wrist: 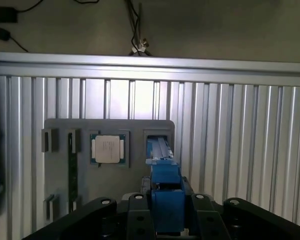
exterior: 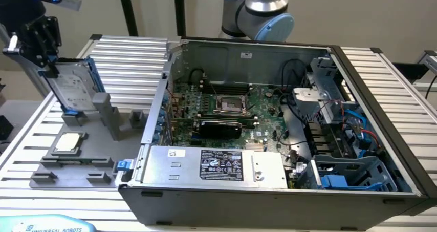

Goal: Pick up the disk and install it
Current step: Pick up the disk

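Tool (exterior: 46,63) clamped on upper edge of upright disk (exterior: 71,88); disk's lower end at slot of grey holder (exterior: 95,157); judged best: straight pull up from holder, no tilt against slot walls.

On the desk (exterior: 130,58), a tray (exterior: 92,150) sits at the exterior view's left of the computer case (exterior: 273,204). The disk (exterior: 71,88) stands upright at the tray's far end, with the chip (exterior: 69,142) nearer.

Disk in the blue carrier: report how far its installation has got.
Done: the gripper clamps the flat silver-grey hard drive in its bright blue plastic carrier. In hand: the drive stands upright at the grey holder block. Left: it is not yet inside the open black metal computer case.
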Controlling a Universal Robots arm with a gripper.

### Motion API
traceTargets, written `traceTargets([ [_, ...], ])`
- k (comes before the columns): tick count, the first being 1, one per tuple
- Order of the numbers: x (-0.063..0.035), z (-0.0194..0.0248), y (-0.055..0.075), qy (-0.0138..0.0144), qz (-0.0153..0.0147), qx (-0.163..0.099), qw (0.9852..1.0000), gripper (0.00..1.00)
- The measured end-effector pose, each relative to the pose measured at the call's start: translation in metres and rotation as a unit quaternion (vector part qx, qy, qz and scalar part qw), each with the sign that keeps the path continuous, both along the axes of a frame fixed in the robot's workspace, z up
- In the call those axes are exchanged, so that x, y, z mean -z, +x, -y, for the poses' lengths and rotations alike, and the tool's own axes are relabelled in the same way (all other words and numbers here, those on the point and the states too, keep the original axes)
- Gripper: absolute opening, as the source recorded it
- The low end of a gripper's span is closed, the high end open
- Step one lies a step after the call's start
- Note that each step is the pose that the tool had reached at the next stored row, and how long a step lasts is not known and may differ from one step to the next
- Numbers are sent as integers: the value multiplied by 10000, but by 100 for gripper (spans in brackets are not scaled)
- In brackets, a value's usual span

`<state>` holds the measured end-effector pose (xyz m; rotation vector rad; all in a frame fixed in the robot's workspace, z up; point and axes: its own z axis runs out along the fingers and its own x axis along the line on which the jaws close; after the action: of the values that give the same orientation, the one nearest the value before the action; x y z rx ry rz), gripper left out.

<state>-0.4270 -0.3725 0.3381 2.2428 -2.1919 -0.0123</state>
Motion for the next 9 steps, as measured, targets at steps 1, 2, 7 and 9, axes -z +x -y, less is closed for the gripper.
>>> traceTargets([
  [1, -45, 0, 4, 0, 0, 0, 10000, 33],
  [2, -90, 0, 8, 0, 0, 0, 10000, 33],
  [7, -316, 0, 40, 0, -1, 0, 10000, 33],
  [9, -408, 0, 57, 0, 0, 0, 10000, 33],
])
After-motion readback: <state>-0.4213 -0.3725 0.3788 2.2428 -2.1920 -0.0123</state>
